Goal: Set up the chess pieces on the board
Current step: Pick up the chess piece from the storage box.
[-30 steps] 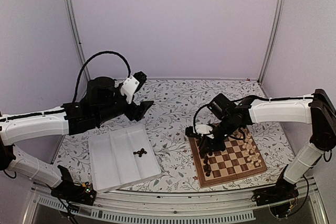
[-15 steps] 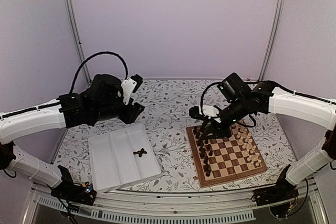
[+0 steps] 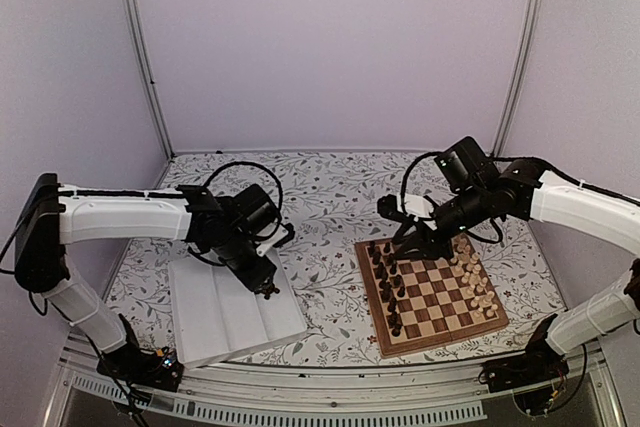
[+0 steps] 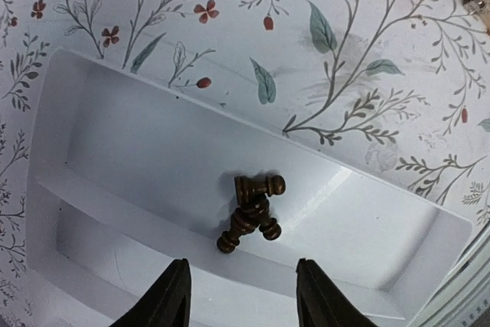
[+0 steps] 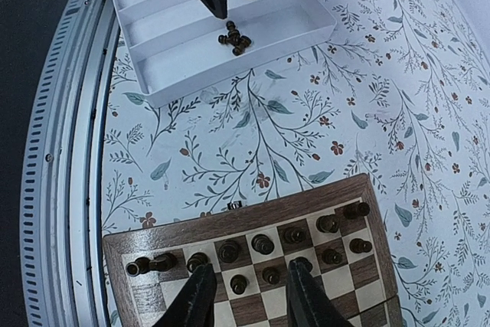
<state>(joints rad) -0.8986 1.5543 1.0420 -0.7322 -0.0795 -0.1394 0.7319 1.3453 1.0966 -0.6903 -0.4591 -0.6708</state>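
Down at the left claw [image 4: 245, 296], the two dark fingers [image 4: 172, 300] stand well apart with nothing between them, so it is open and empty. Just ahead of the fingertips in the left wrist view, roughly in line with the gap, lies a small heap of dark chess pieces [image 4: 251, 212], a few chessmen tipped over and touching one another. They rest on the floor of the white tray [image 4: 153, 135], close against one of its ridges. The right wrist view shows the heap [image 5: 234, 40] in the tray compartment on the board's side, with the left claw hanging right over it. From above, that claw [image 3: 265, 282] sits low over the tray [image 3: 215, 317], hiding a little of the heap. The right claw [image 5: 249, 296] is also spread open and holds nothing. It hovers over the far-left part of the board [image 5: 199, 227], above two rows of dark pieces [image 5: 264, 244] standing on their squares. In the top view the right claw [image 3: 405, 247] is over the board's [image 3: 440, 339] far left corner, with cream pieces [image 3: 475, 282] ranked along the opposite side. Tray and board lie well apart on the floral table [image 3: 320, 197].
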